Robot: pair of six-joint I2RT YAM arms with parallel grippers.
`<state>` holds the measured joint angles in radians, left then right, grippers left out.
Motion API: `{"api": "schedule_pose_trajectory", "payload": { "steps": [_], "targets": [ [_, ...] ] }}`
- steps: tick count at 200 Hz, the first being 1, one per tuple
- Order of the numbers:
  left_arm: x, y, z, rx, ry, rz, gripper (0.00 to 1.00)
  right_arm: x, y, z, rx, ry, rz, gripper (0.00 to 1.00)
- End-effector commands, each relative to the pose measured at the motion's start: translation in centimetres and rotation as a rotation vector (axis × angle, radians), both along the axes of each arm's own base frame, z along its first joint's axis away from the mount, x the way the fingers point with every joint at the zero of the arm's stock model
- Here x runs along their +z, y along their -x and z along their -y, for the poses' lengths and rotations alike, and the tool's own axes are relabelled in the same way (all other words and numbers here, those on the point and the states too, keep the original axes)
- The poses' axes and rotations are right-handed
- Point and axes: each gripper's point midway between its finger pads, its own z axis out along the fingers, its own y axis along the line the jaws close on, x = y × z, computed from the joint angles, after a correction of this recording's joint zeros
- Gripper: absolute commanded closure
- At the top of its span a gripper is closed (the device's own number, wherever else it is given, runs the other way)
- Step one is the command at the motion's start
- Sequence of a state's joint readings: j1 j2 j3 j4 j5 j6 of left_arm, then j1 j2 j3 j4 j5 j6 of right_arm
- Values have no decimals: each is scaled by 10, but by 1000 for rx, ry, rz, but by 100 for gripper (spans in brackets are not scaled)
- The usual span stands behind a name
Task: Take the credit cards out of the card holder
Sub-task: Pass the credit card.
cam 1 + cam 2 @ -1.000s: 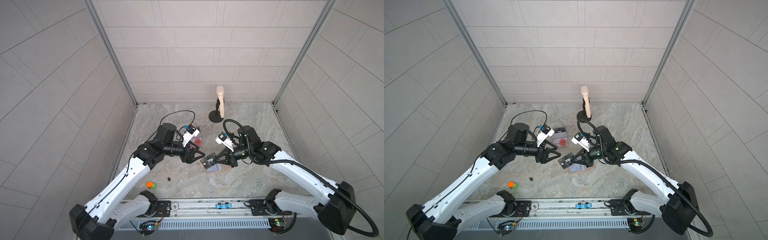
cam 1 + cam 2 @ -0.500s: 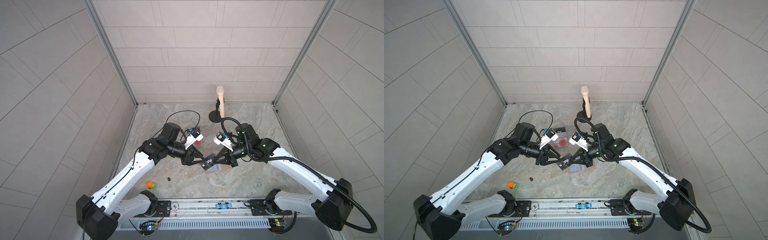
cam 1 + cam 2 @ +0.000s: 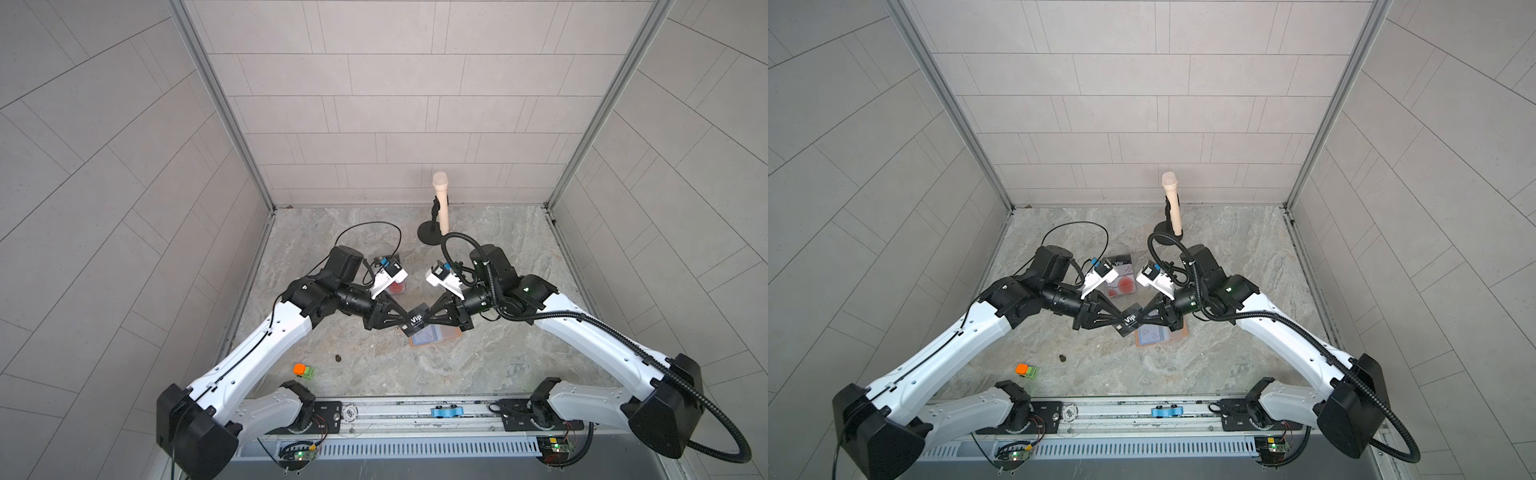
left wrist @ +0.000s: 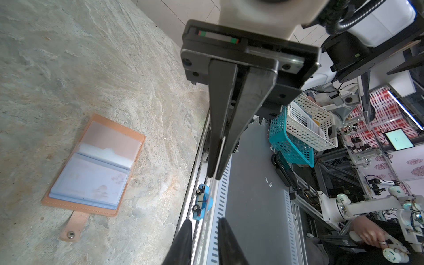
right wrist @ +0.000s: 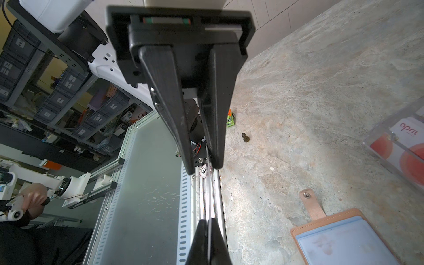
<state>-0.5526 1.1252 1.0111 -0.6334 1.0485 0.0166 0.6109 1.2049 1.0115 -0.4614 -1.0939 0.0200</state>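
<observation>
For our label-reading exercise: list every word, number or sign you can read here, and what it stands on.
"Vip": dark grey card in the air.
"Vip": dark card in the clear plastic box.
"april": white card with red circles.
Disc on the rail: too blurred.

Centre blocked: left gripper (image 3: 404,326) and right gripper (image 3: 426,319) meet tip to tip at dark Vip card (image 3: 416,321), arms barring both flanks. Below them, open card holder (image 3: 432,336). Behind left wrist, clear box (image 3: 1122,277); microphone stand (image 3: 439,208) back centre; orange-green toy (image 3: 303,370), small dark piece (image 3: 337,357) front left. Free: table (image 3: 498,365) back right, front centre.
</observation>
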Motion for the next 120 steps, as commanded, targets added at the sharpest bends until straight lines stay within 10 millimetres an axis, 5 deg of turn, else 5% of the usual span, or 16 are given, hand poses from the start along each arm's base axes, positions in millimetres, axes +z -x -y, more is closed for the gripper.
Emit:
{"api": "schedule_pose_trajectory", "payload": {
  "steps": [1,52,89,120],
  "targets": [
    [-3,1,1,-11,0,1,81,12,-4,-5,13,-33,57,100],
    [-3,-2,1,1,-5,14,97,11,-10,-8,-7,-23,37,100],
    [-7,-14,-3,50,-36,50,100,3,-23,-4,-76,21,28,63],
    [-11,-47,-20,170,-88,77,100,-10,-43,5,-194,77,23,36]
  ]
}}
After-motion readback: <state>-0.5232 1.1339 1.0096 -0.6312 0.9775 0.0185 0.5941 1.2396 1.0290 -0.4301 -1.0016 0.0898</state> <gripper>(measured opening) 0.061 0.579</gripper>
